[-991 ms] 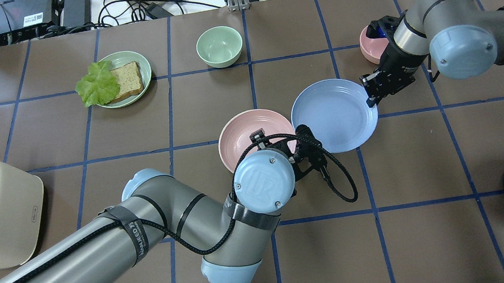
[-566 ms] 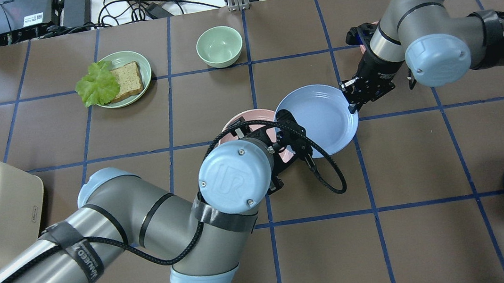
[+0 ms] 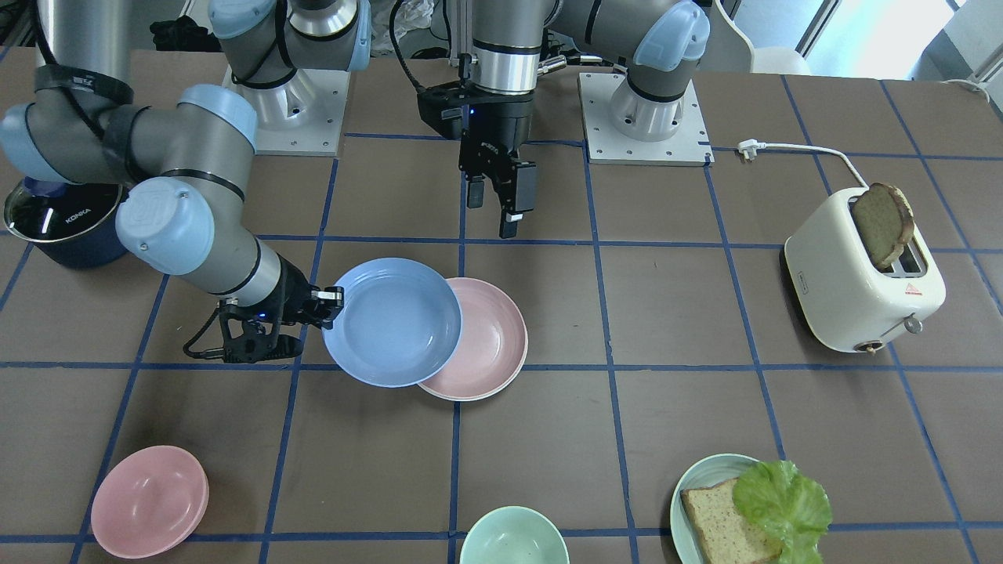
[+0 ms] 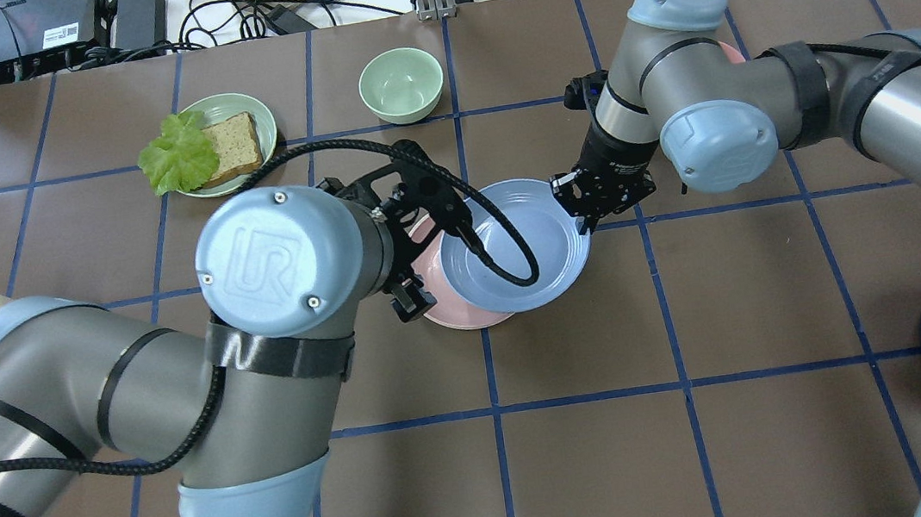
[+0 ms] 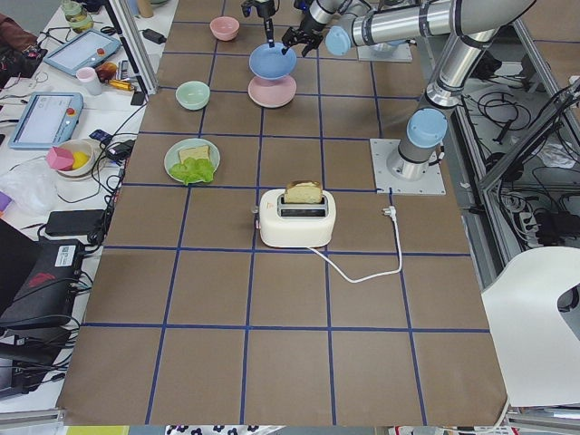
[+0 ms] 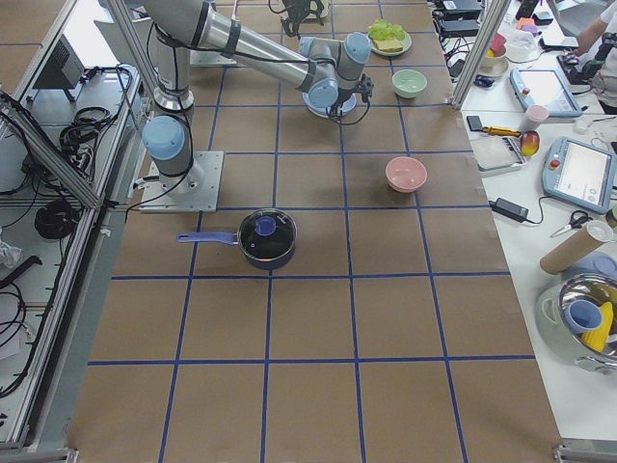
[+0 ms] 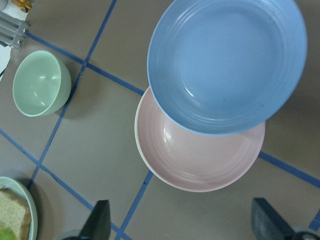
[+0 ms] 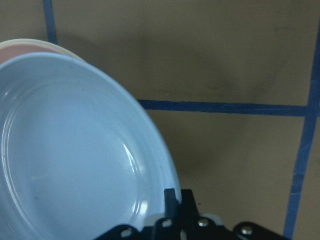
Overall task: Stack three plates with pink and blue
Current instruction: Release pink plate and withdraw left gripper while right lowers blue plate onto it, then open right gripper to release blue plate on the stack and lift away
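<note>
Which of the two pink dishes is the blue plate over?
The wide, shallow pink plate mid-table, partly covered by the blue plate held by the right pincer. The smaller, deeper pink bowl sits apart, uncovered.

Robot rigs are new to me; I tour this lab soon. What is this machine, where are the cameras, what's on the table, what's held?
Two robot arms work at a table, each ending in a two-finger claw. One camera faces them, one looks over their shoulders, two watch from the table's ends, one rides each wrist. The right claw is shut on the rim of the blue plate, holding it partly over the pink plate. The left claw hangs open and empty. Also there: a toaster, a pink bowl, a green bowl, a plate of bread and lettuce, a pot.
</note>
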Available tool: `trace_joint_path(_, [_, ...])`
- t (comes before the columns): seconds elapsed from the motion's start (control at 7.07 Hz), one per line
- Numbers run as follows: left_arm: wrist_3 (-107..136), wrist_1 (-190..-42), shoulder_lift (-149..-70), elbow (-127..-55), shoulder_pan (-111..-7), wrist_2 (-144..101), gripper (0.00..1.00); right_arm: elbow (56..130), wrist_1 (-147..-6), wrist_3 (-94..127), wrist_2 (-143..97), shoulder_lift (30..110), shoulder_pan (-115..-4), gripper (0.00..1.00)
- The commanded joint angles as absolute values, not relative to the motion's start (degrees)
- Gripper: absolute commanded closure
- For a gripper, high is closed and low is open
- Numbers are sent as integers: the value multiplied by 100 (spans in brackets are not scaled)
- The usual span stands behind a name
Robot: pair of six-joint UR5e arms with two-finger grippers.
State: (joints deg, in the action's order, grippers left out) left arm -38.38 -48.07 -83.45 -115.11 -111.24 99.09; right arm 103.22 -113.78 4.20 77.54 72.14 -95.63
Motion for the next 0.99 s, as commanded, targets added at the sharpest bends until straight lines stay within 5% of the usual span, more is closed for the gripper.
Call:
trace_joint_path(0.0, [-3841, -5885, -8157, -10945, -10523, 9888, 0, 10327, -11793, 1044, 7769, 6971, -10071, 100])
trace_joint_path(0.28, [-3832, -6851, -8060, -10540, -9699, 9601, 0, 10284, -11821, 1072, 7778, 6891, -10072, 99])
trace_joint_path(0.42, [-3832, -7186, -8068, -10338, -9303, 9424, 0, 10318, -11821, 1055, 7857, 6856, -10064, 2])
trace_joint_path(0.85, [-2758, -7980, -8147, -9976, -8869, 9325, 0, 9821, -11630, 914, 8180, 7109, -9783, 0])
